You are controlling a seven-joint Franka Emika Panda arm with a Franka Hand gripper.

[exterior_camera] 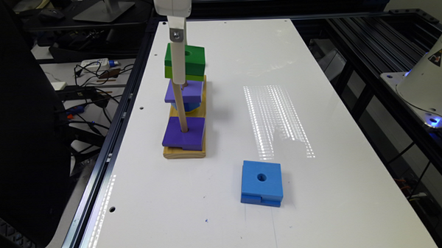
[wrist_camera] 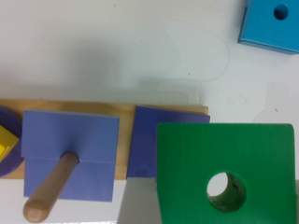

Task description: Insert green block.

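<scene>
Above the near end of the wooden base (exterior_camera: 185, 153), the green block (exterior_camera: 191, 62) hangs in the air, level, held up under the gripper (exterior_camera: 178, 59); the jaws are clamped on it, since 1 pale finger crosses the block's near face in the exterior view and the wrist view shows pale fingertips at its sides. That finger hides part of the block and the top of the near peg (exterior_camera: 180, 107). Seen from the wrist, the block (wrist_camera: 224, 172) is cut off by the picture edge and covers most of 1 purple block (wrist_camera: 145, 140). A blue piece under the middle purple block (exterior_camera: 185, 91) is hard to make out. A second purple block (exterior_camera: 184, 134) sits on the near peg. A blue block (exterior_camera: 261, 183) lies well apart toward the desk's near edge. A warning triangle marks the robot base (exterior_camera: 431, 76); no writing is readable. The white desk (exterior_camera: 319, 209) is glossy, with cables beyond its left edge.
</scene>
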